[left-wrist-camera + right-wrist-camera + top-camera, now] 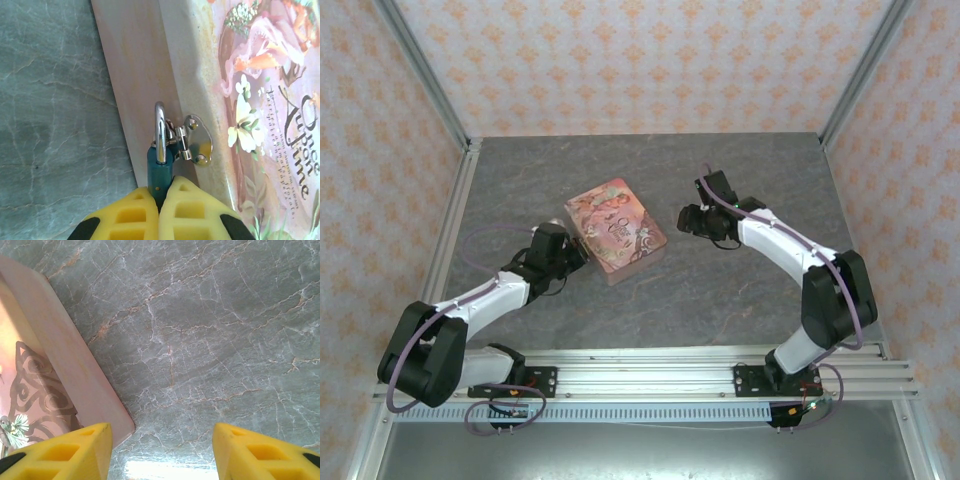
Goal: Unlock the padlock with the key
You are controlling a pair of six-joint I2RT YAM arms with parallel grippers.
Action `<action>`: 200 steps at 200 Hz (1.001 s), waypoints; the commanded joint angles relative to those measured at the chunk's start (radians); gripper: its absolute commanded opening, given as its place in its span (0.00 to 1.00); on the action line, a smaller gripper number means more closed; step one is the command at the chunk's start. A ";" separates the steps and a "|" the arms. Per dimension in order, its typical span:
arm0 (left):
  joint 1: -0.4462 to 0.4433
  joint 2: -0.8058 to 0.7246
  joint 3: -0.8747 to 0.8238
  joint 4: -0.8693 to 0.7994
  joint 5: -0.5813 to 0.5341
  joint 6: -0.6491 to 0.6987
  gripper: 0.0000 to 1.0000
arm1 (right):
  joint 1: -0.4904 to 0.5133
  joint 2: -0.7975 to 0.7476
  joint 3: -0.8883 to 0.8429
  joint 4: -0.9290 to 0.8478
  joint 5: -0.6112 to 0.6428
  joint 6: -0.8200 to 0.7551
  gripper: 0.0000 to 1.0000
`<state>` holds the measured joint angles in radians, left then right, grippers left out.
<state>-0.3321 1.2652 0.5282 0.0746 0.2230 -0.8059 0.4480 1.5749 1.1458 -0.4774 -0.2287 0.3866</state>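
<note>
Closest to us, a metal rail holds the two arms at the edge of the gray, stone-look counter.

The left arm reaches forward to the left side of a pink tin. The left hand has yellow fingers, and they are pressed together on the padlock. The padlock is tiny and teal-blue. It sits at the side wall of the tin. Its shiny silver loop goes through the little silver latch on the tin, and the loop looks closed.

The tin lies flat in the middle of the counter, turned at a slant. Its lid has flowers and curly letters. The big words read "Once" and "Time", and the word between them looks like "Upon". The smaller lines beside them are too tiny to read.

A bit farther back, the right arm bends in from the right. The right hand hangs over the bare counter, just beside a corner of the tin. Its fingers are apart and nothing is between them.

At the back and sides stand walls with a pale orange flower pattern.
</note>
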 commanded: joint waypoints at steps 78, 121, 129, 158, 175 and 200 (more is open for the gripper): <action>-0.224 0.334 0.301 0.209 -0.131 -0.054 0.00 | -0.122 -0.138 -0.070 -0.018 -0.010 -0.030 0.56; -0.210 0.307 0.364 0.070 -0.223 0.027 0.00 | -0.125 -0.199 -0.090 -0.038 0.014 -0.037 0.56; -0.193 0.316 0.369 0.063 -0.209 0.033 0.00 | -0.125 -0.203 -0.092 -0.036 0.011 -0.034 0.56; -0.121 0.400 0.381 0.124 -0.073 0.007 0.00 | -0.126 -0.205 -0.093 -0.028 -0.006 -0.021 0.56; -0.110 0.433 0.389 0.144 -0.039 0.018 0.00 | -0.126 -0.213 -0.099 -0.027 -0.016 -0.016 0.56; -0.105 0.478 0.414 0.086 -0.008 0.078 0.00 | -0.125 -0.234 -0.111 -0.036 -0.005 -0.021 0.56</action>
<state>-0.4339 1.7195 0.8925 0.1688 0.1669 -0.7937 0.3298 1.3815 1.0557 -0.4862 -0.2447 0.3691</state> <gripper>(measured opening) 0.049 0.560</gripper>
